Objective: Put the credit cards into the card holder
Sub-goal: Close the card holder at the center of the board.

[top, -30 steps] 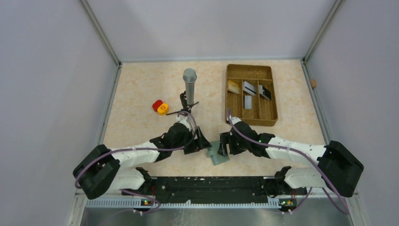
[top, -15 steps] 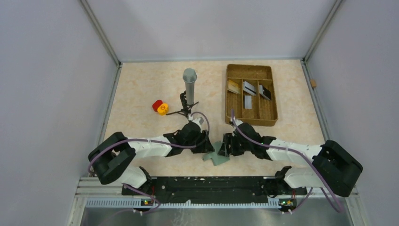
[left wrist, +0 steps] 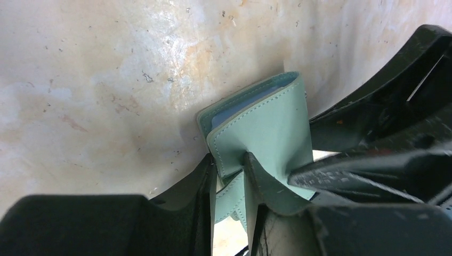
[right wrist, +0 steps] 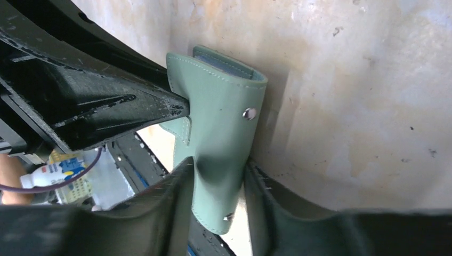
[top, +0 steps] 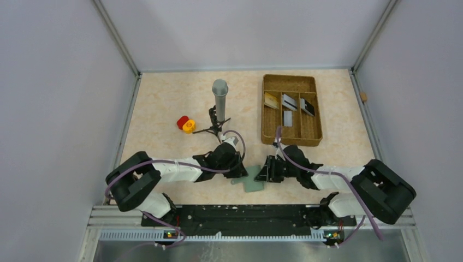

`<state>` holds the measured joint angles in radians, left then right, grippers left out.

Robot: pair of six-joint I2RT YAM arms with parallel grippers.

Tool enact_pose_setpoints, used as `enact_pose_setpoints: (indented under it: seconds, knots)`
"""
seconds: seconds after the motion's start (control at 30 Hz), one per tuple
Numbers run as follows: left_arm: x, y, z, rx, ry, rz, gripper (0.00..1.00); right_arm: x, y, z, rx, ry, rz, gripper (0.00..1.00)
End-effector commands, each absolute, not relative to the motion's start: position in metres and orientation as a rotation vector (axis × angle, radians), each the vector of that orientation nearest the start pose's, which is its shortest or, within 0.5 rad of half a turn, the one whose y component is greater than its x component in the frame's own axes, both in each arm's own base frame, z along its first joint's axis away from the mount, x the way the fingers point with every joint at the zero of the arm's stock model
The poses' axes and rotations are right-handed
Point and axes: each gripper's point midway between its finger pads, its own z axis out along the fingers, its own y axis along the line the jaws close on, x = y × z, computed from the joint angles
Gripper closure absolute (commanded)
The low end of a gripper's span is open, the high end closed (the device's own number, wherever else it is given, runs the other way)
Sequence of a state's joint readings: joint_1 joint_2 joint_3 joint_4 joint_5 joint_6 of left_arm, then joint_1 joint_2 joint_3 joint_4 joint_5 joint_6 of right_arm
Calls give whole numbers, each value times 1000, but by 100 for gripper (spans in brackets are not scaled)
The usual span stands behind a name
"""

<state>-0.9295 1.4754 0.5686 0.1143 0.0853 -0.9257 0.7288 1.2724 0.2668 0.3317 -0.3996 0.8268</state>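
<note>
The card holder, a grey-green folded wallet, lies near the table's front edge between my two grippers. My left gripper comes in from the left. In its wrist view its jaws pinch a flap of the card holder. From the right, my right gripper has closed its jaws on the snap-studded cover of the card holder and dents it. The credit cards lie in the brown tray: a tan-gold one, a silvery one, a black one and a grey one.
The brown compartmented tray sits at the back right. A grey microphone on a small stand is at the centre back. Beside it on the left are a red and a yellow round piece. Grey walls close in the table.
Both grippers have come down and closed in on the card holder from either side. It still lies between them.
</note>
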Motion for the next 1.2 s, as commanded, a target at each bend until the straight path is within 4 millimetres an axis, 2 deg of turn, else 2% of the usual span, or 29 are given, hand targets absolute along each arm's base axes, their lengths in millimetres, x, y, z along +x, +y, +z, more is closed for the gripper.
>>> enact_pose_setpoints:
  seconds: [0.0, 0.07, 0.13, 0.2, 0.27, 0.33, 0.43, 0.53, 0.63, 0.7, 0.77, 0.87, 1.0, 1.17]
  knots:
    - [163, -285, 1, 21, 2652, -771, 73, 134, 260, 17, -91, 2562, 1267, 69]
    - [165, -286, 7, 6, 2621, -794, 73, 138, 263, 21, -91, 2539, 1274, 80]
    - [168, -289, 18, -1, 2583, -828, 64, 143, 264, 28, -104, 2512, 1263, 98]
    - [177, -286, 34, -27, 2524, -820, 47, 148, 263, 36, -121, 2494, 1234, 100]
    - [185, -283, 61, -55, 2466, -821, 32, 158, 261, 47, -151, 2461, 1170, 100]
    - [192, -278, 92, -79, 2412, -822, 23, 170, 256, 63, -198, 2418, 1079, 100]
    - [202, -275, 146, -120, 2302, -922, 12, 189, 247, 93, -305, 2328, 928, 100]
    - [203, -275, 194, -128, 2230, -1086, 9, 212, 239, 135, -381, 2205, 764, 100]
    - [209, -271, 232, -145, 2163, -1138, 9, 229, 229, 164, -428, 2115, 492, 100]
    - [213, -272, 251, -142, 2125, -1148, 9, 235, 230, 180, -429, 2074, 375, 100]
    - [215, -278, 266, -121, 2092, -1182, 8, 236, 242, 192, -440, 2022, 335, 100]
    - [220, -284, 273, -158, 2072, -1222, 8, 235, 260, 207, -440, 1955, 311, 100]
    - [227, -284, 259, -263, 2066, -1236, 8, 229, 277, 214, -454, 1903, 240, 100]
    - [228, -287, 236, -345, 2102, -1256, 8, 219, 293, 209, -473, 1880, 202, 100]
